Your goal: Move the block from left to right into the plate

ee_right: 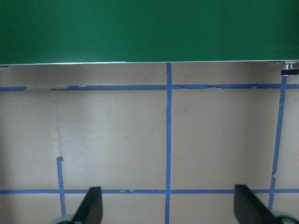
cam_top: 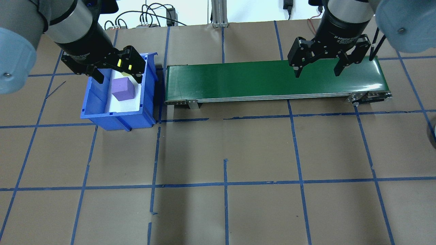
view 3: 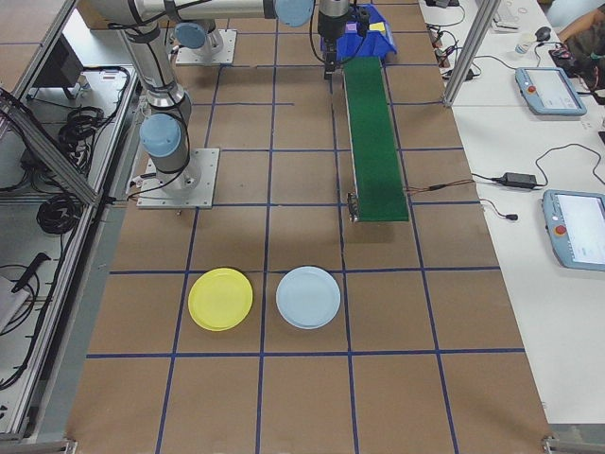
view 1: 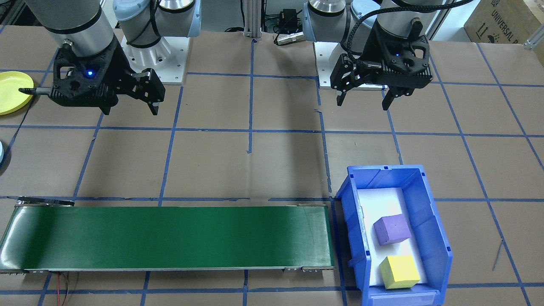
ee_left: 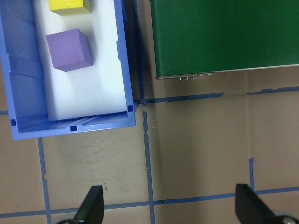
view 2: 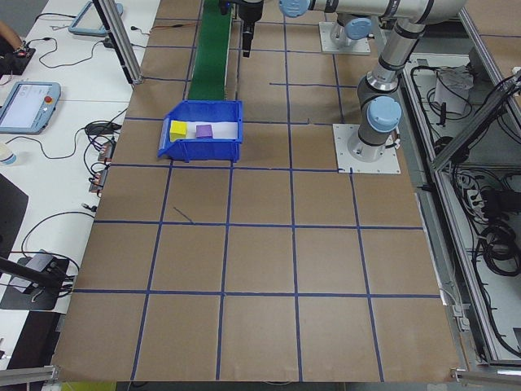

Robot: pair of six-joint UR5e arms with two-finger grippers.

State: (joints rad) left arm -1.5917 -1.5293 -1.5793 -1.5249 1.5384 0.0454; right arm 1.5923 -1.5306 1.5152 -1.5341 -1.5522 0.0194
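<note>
The purple block (view 1: pixel 392 229) and the yellow block (view 1: pixel 399 272) lie in the blue bin (view 1: pixel 437 238), on its white liner, a little apart from each other. Both are cubes, so neither has a long axis; the purple one sits turned slightly askew to the bin's walls. The bin's long side runs away from the robot, with the yellow block at the far end and the purple block nearer the middle. The bin stands just beside the end of the green conveyor belt (view 1: pixel 170 238) on the bench (view 1: pixel 263 161).

In the overhead view the left gripper (cam_top: pixel 117 73) hides most of the yellow block; the front-facing view shows both blocks whole. Only the right-side view shows both plates: the yellow plate (view 3: pixel 220 299) and the light blue plate (view 3: pixel 308 297) lie side by side on the bench, beyond the belt's other end.

The left gripper hangs above the bench, fingers spread wide, holding nothing. The right gripper (view 1: pixel 129 108) also hangs in the air, fingers spread wide, holding nothing.
</note>
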